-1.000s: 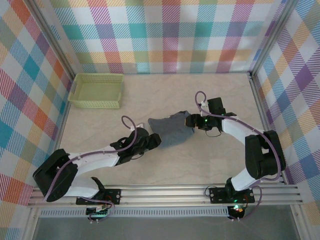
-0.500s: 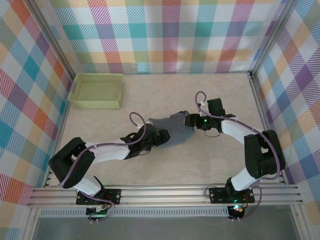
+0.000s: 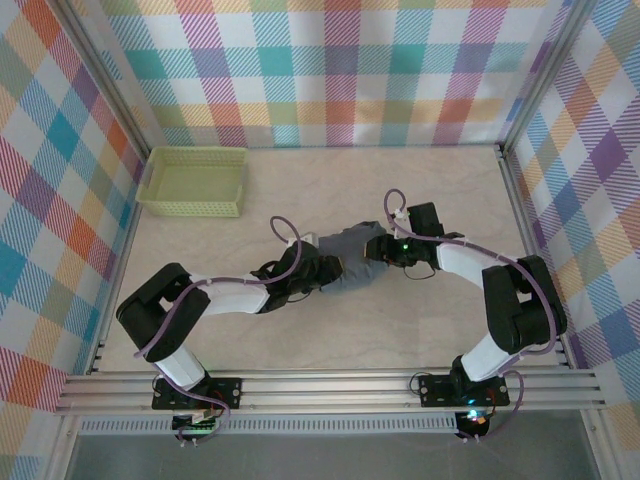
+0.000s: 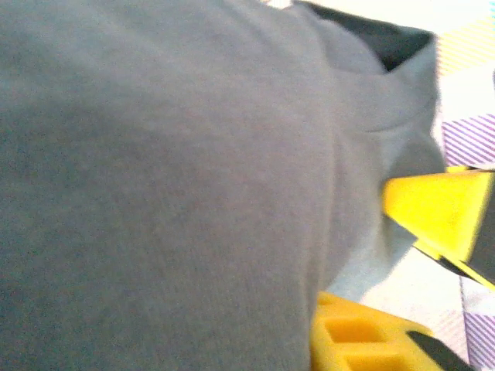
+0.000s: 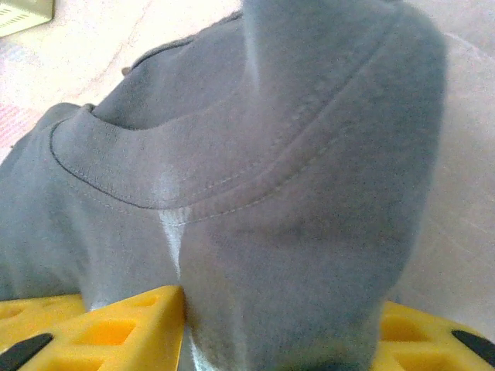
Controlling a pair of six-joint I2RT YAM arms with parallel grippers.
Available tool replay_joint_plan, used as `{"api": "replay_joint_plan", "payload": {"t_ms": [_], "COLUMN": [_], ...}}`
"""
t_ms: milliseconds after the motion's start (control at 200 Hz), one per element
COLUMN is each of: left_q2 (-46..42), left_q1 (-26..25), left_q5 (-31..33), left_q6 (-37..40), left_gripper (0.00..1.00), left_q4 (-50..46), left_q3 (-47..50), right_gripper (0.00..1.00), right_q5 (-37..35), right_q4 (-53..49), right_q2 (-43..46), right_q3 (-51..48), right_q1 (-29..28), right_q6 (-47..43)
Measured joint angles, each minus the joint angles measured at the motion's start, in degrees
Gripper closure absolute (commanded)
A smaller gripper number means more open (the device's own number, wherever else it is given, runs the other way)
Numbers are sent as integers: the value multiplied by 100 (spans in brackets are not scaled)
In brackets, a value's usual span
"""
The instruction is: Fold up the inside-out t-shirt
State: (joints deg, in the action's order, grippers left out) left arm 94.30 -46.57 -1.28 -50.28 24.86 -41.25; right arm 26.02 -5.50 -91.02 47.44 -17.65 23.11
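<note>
The inside-out t-shirt point(image 3: 352, 268) is a slate blue-grey bundle bunched up at mid-table, squeezed between my two grippers. My left gripper point(image 3: 327, 271) presses into its left side. In the left wrist view the cloth point(image 4: 193, 170) drapes over the left gripper point(image 4: 260, 340), hiding one finger, while the other yellow finger point(image 4: 360, 340) lies against the fabric. My right gripper point(image 3: 378, 250) holds the shirt's right end. In the right wrist view a thick fold with a stitched hem point(image 5: 309, 154) fills the right gripper point(image 5: 278, 340), touching both yellow fingers.
A pale yellow-green mesh basket point(image 3: 192, 182) stands at the back left, with its corner point(image 5: 23, 11) also in the right wrist view. The pale marbled table point(image 3: 420, 330) stretches round the shirt. Metal rails and checked walls bound it. A second yellow finger point(image 4: 441, 216) shows beyond the cloth.
My left gripper slid right into the shirt and closed down on the cloth. The right gripper narrowed and edged left. The shirt is bunched smaller between them.
</note>
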Motion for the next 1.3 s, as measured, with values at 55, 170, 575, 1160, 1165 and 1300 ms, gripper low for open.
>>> {"api": "replay_joint_plan", "payload": {"t_ms": [55,170,575,1160,1165,1300], "left_q2": [-2,-9,-118,-4339,-4354,-4852], "left_q1": [24,90,284,892,903,1285], "left_q5": [-63,-157,-142,1217,1217,1296], "left_q6": [72,177,26,905,911,1075], "left_gripper": [86,90,27,0,0,0], "left_q4": [251,649,1027,-2186,-2201,-2754], "left_q3": [72,361,1180,1537,1537,1537], "right_gripper": [51,51,40,32,32,30], "right_q5": [-2,-46,-345,-2728,-2739,-2955], "right_q4": [0,-7,-236,-1718,-1720,-1751], "right_q2": [0,0,129,1421,1410,632], "right_q3": [0,0,-20,704,715,1150], "right_q1": [0,-2,-7,-1639,-1663,-2326], "right_q6": [4,2,-46,-619,-621,-584]}}
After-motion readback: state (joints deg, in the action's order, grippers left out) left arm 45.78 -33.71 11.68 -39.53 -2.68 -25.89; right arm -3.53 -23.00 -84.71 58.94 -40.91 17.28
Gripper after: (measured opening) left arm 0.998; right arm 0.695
